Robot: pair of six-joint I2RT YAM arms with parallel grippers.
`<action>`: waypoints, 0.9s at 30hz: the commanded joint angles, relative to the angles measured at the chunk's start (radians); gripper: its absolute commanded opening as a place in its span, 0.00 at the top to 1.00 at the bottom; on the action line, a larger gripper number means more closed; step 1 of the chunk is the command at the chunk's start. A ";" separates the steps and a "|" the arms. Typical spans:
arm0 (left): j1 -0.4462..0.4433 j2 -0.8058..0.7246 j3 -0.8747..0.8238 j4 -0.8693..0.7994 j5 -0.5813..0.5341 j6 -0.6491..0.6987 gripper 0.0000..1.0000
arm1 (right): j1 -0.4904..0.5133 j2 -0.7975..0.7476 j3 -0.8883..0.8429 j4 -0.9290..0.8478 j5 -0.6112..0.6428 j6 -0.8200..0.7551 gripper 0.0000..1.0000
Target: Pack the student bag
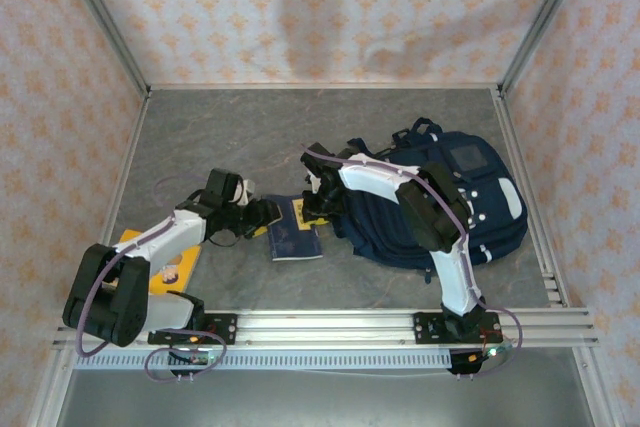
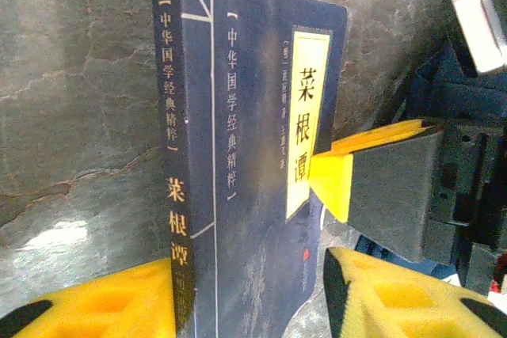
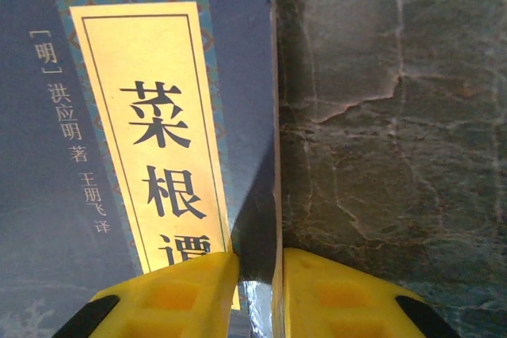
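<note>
The student bag point(image 1: 455, 197), navy with grey patches, lies flat on the right of the table. Left of it a navy book point(image 1: 294, 230) with a yellow title label point(image 3: 146, 132) lies on the stone top. My right gripper point(image 1: 318, 205) reaches over from the bag side. Its yellow fingers point(image 3: 182, 294) pinch the book's long edge, one on the cover and one against the page side. My left gripper point(image 2: 245, 275) straddles the book's point(image 2: 238, 195) spine edge. One finger point(image 2: 103, 306) touches the spine; the other point(image 2: 396, 298) stands on the front cover's side.
A yellow picture book point(image 1: 168, 259) lies under the left arm near the front left. The aluminium rail point(image 1: 330, 325) runs along the near edge, and patterned walls close in the other sides. Grey table point(image 1: 250, 137) stretches behind the book.
</note>
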 commanded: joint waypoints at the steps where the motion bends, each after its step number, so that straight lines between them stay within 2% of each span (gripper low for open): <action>1: -0.005 -0.006 -0.024 0.145 0.071 -0.053 0.57 | 0.013 0.041 -0.046 -0.005 0.022 -0.010 0.77; 5: -0.005 0.026 -0.035 0.193 0.068 -0.068 0.63 | 0.013 0.036 -0.053 -0.005 0.027 -0.008 0.77; 11: -0.009 0.102 -0.019 0.220 0.068 -0.071 0.60 | 0.013 0.021 -0.065 0.005 0.036 0.008 0.77; 14: -0.026 0.145 -0.006 0.240 0.066 -0.075 0.61 | 0.012 0.008 -0.075 0.017 0.035 0.018 0.76; 17: -0.043 0.182 0.003 0.250 0.061 -0.070 0.72 | 0.010 -0.002 -0.089 0.035 0.027 0.033 0.76; 21: -0.044 0.139 0.043 0.163 0.038 -0.028 0.98 | -0.001 -0.044 -0.100 0.026 0.070 0.040 0.76; 27: -0.033 -0.054 0.176 -0.113 0.012 0.104 1.00 | -0.049 -0.256 -0.119 0.001 0.192 0.033 0.74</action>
